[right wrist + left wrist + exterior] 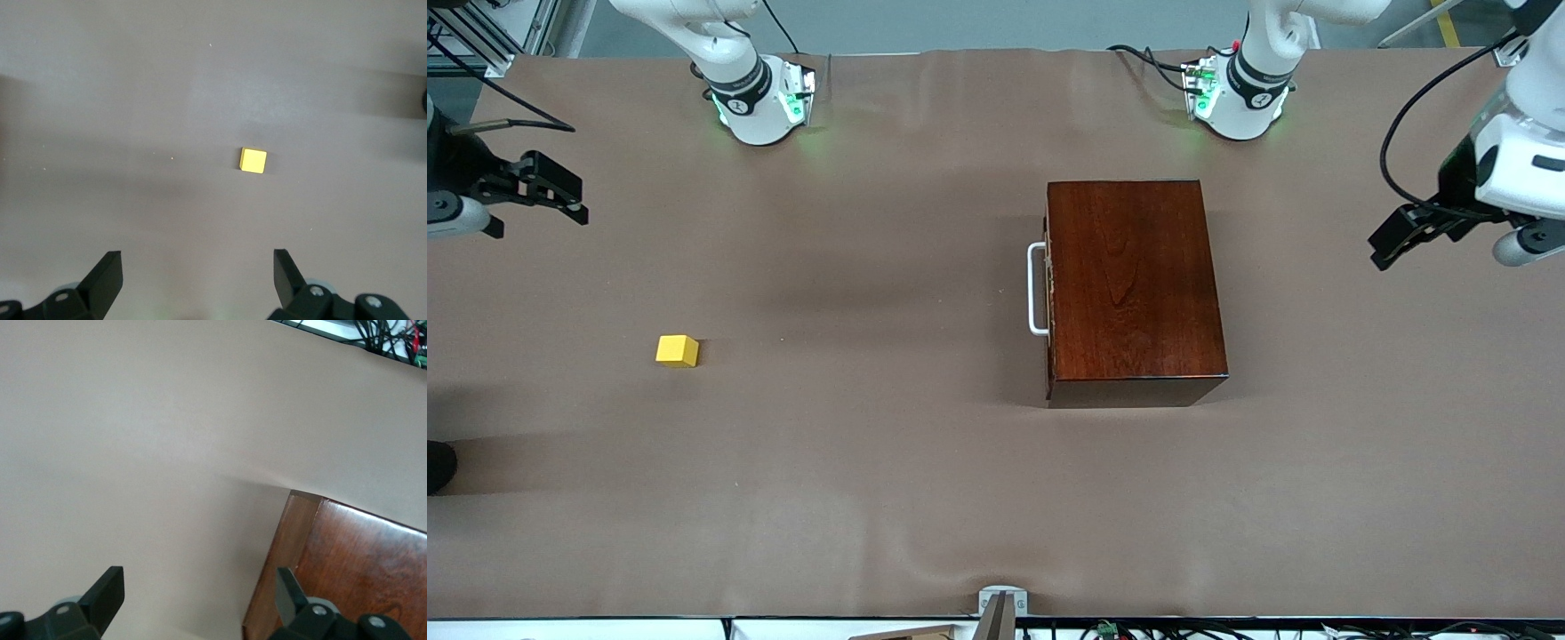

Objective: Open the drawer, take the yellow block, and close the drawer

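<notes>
The drawer is shut inside the dark reddish-brown wooden box (1134, 284) (347, 567); only its white bar handle (1037, 289) shows, facing the right arm's end of the table. The yellow block (677, 350) (253, 161) lies on the bare table toward the right arm's end, well apart from the box. My right gripper (580, 203) (198, 270) hangs open and empty over the table's edge at its own end, with the block in its wrist view. My left gripper (1375, 252) (200, 590) hovers open and empty beside the box at the left arm's end.
A brown cloth (889, 462) covers the whole table. The two arm bases (760, 102) (1240, 98) stand along the edge farthest from the front camera. A small metal bracket (1002, 604) sits at the nearest edge. A dark object (438, 464) pokes in at the right arm's end.
</notes>
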{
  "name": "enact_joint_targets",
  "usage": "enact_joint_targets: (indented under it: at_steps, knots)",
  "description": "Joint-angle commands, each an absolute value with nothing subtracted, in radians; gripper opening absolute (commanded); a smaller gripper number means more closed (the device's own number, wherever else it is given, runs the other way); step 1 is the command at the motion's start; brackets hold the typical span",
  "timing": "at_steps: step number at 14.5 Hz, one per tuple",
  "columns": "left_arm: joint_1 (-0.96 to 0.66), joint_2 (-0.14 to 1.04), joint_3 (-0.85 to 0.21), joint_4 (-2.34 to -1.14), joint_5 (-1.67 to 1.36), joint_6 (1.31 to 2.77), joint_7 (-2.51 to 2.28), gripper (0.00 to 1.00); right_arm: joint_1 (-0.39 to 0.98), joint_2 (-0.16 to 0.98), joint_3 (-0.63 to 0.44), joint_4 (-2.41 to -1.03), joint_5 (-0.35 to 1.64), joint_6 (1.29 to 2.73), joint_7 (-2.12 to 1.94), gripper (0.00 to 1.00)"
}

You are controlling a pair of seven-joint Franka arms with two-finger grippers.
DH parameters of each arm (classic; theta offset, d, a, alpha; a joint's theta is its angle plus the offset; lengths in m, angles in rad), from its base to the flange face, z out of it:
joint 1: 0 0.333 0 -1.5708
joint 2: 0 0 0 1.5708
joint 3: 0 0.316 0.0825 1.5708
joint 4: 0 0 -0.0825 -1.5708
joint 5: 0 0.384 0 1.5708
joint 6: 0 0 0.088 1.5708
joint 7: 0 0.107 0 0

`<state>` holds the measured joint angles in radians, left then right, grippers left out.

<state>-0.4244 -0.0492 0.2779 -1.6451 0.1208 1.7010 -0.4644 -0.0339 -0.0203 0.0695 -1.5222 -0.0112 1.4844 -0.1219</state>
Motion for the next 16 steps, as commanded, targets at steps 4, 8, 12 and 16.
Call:
enact_joint_targets:
  at_steps: [4,8,12,16]
  knots:
    - [-0.247,-0.054,0.192,-1.632,0.008,1.678,-0.171,1.0,-0.037,-0.035,0.064,-1.52,0.006,1.479,-0.066,1.0]
    - [-0.066,-0.057,-0.024,-1.638,0.006,1.652,-0.175,1.0,-0.055,-0.035,0.061,-1.522,0.061,1.479,-0.067,1.0]
    - [0.072,-0.072,-0.185,-1.637,0.006,1.582,-0.164,1.0,-0.052,-0.034,0.061,-1.523,0.061,1.479,-0.067,1.0]
    - [0.136,-0.074,-0.207,-1.626,0.006,1.582,-0.118,1.0,-0.054,-0.034,0.061,-1.523,0.06,1.477,-0.069,1.0]
